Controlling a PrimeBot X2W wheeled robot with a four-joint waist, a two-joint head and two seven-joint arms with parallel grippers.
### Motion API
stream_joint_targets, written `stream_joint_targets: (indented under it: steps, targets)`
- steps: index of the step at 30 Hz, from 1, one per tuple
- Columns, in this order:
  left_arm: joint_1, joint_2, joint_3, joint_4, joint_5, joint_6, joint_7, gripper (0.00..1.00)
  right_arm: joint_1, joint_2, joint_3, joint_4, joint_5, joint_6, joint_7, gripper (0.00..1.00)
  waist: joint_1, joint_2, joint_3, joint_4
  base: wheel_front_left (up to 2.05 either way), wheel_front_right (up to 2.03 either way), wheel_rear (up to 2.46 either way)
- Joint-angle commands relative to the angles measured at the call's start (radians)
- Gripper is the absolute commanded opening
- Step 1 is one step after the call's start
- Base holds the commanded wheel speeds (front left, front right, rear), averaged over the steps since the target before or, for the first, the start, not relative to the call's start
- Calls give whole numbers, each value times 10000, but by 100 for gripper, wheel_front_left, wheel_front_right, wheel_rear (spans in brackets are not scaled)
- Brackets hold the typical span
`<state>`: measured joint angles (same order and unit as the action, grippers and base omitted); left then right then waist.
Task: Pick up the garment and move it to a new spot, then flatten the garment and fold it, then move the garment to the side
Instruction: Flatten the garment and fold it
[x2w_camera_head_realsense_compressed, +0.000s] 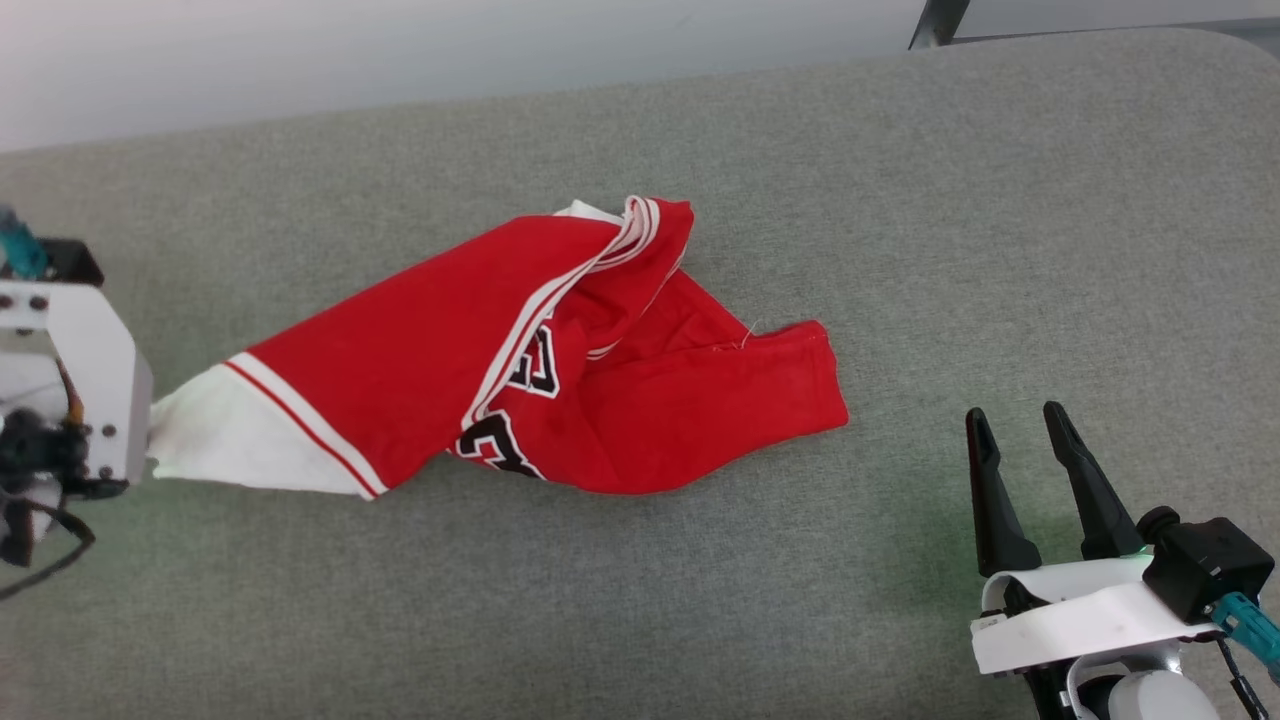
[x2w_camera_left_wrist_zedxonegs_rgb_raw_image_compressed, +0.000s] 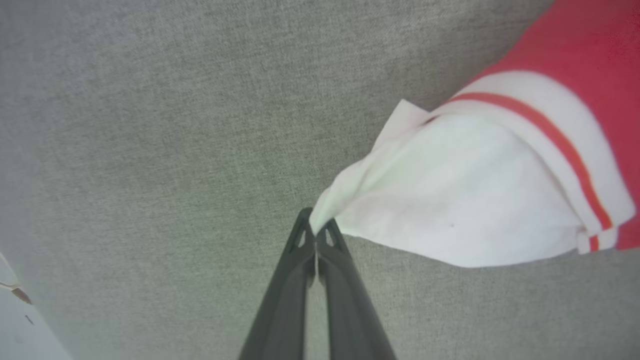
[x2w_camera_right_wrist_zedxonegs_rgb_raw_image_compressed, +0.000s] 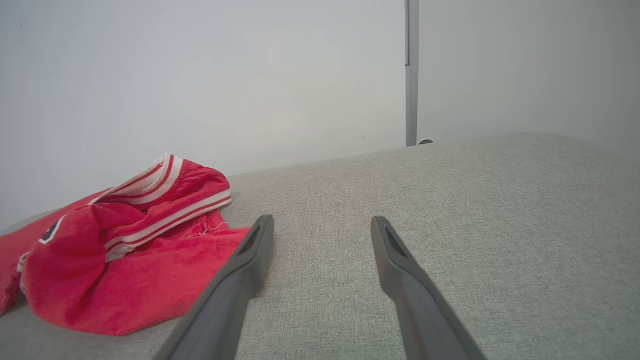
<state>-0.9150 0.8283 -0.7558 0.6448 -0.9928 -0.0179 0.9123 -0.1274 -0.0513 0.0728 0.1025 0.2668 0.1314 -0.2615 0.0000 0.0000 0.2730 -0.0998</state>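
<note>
— Garment, status?
— One soft red T-shirt, white sleeves: lay crumpled mid-way across the grey fabric pad, moving apparently underway, flattening and folding outstanding.
— Grippers?
— The left gripper was clamped on a sleeve tip at the left edge; the right gripper, jaws apart, was empty near the front-right corner.

White wrist shells, long dark fingers, seemingly teal cable plugs
</note>
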Motion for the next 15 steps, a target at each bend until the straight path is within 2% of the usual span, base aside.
stream_joint_targets:
  steps: [1, 8, 11, 12, 15]
  targets:
    - [155, -56, 52, 122, -54, 109, -157, 0, -24, 17, 9, -29, -63, -14, -47, 100, 0, 0, 20, -34, 0, 0, 0]
    - [375, -414, 93, 774, -136, 88, -725, 0, -133, 17, -62, -38, -135, -14, -48, 100, 0, 0, 51, -78, 0, 0, 0]
    - [316, -545, 117, 976, -136, 40, -939, 42, -98, 18, -66, -18, -142, -14, -48, 100, 0, 0, 4, -59, 0, 0, 0]
    - [284, -568, 116, 1004, -83, 9, -1084, 100, -63, 17, -61, -13, -148, -14, -48, 100, 0, 0, -24, -45, 0, 0, 0]
    - [253, -673, 165, 1074, -43, -120, -1490, 100, 70, 17, -55, 18, -156, -13, -48, 100, 0, 0, -187, 35, 0, 0, 0]
